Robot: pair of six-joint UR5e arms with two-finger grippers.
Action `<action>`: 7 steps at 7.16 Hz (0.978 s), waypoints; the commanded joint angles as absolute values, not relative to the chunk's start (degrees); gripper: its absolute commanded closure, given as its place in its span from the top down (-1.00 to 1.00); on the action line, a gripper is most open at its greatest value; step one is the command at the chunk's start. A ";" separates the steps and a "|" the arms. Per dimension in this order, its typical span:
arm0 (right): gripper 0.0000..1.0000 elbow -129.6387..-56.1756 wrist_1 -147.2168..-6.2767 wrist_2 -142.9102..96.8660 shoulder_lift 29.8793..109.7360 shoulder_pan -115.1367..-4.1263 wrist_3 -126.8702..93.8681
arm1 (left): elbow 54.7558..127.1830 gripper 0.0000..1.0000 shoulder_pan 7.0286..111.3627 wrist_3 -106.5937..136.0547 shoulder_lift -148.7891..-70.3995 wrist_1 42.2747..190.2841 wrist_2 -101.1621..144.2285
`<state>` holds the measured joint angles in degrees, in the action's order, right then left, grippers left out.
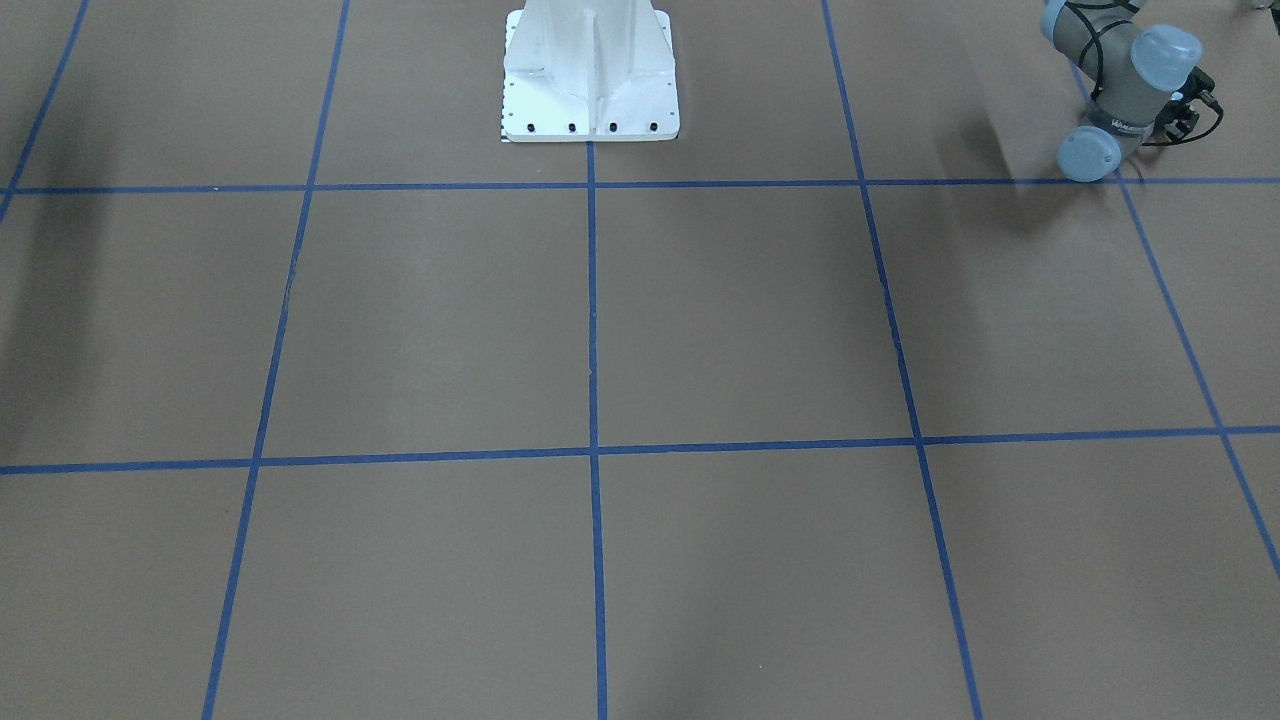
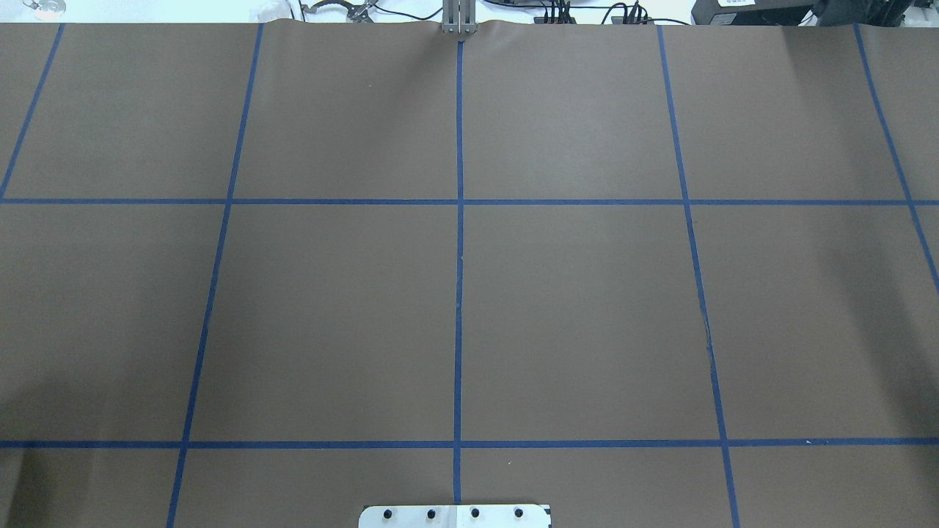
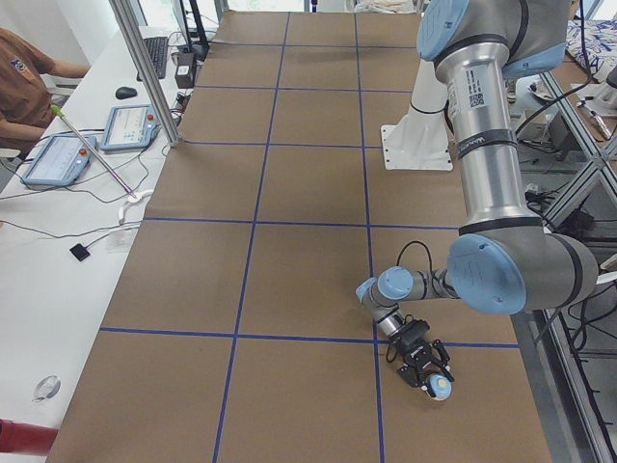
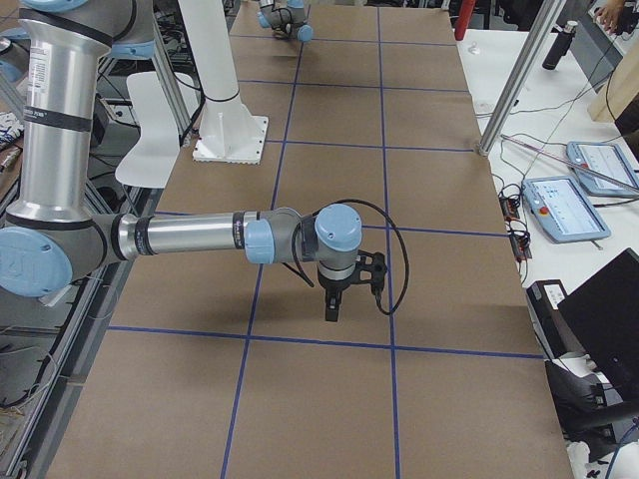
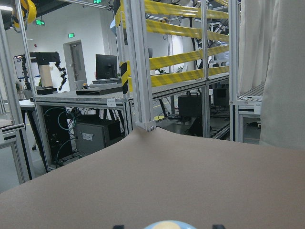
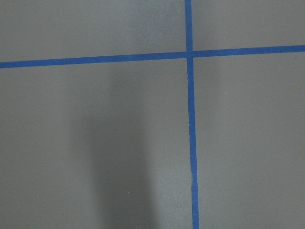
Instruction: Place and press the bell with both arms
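Note:
The light-blue bell (image 3: 440,387) with its cream button sits at the tip of my left gripper (image 3: 431,376), low over the brown table near its left end. In the left wrist view the bell's top (image 5: 164,225) shows at the bottom edge between two black fingertips (image 5: 118,227), so the gripper is shut on it. My right gripper (image 4: 331,311) points straight down above the table's middle rows. It shows only in the exterior right view, and it is open. The right wrist view shows only bare table and blue tape.
The white bolted pedestal (image 1: 590,70) stands at the robot's edge of the table. Blue tape lines (image 2: 459,220) divide the brown table. A side desk with tablets (image 3: 58,159) and an aluminium post (image 3: 145,68) lies along the far edge. The left arm's wrist (image 1: 1120,80) shows top right.

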<state>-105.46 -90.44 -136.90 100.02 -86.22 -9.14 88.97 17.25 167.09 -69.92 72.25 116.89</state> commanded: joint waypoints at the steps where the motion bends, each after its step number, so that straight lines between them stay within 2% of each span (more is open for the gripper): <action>1: 1.00 -105.47 -90.44 -136.93 100.02 -86.22 -9.14 | 89.03 -0.53 17.05 167.08 -69.61 72.25 116.89; 4: 1.00 -105.47 -90.44 -137.02 100.02 -86.22 -9.14 | 89.12 -0.81 16.61 164.98 -68.30 72.16 116.89; 7: 1.00 -105.91 -90.44 -137.11 100.02 -86.22 -9.14 | 89.91 -0.95 16.52 160.59 -66.54 72.07 116.63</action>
<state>-105.78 -90.44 -137.10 100.05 -86.22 -9.14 89.47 16.56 162.65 -67.22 72.13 116.78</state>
